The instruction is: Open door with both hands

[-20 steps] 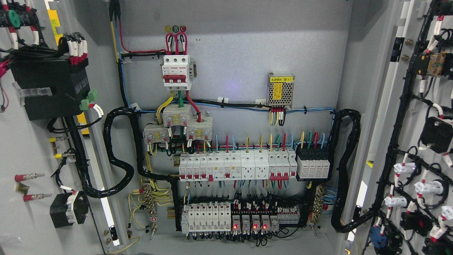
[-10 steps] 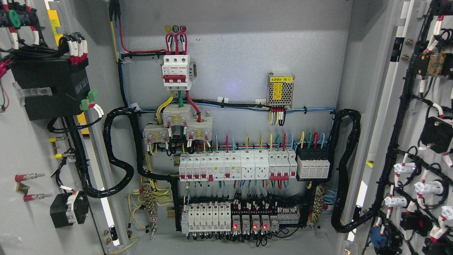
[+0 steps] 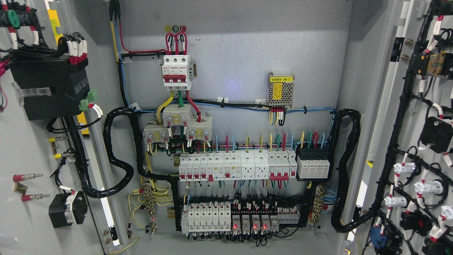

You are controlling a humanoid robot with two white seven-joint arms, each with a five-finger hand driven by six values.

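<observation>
An electrical cabinet stands wide open before me. Its left door swings out at the picture's left, with a black box and cabling on its inner face. The right door swings out at the right, with black wire looms and white connectors on it. Between them the grey back panel carries a red-and-white main breaker, a metal power supply and two rows of white breakers. Neither of my hands nor any arm shows in the head view.
Thick black cable conduits loop at the left and right sides of the cabinet interior. Small relays with red lights sit along the bottom row. Yellow-green ground wires hang at the lower left.
The left door has swung very slightly further out to the left; its parts sit a few pixels leftward. The right door shifts barely.
</observation>
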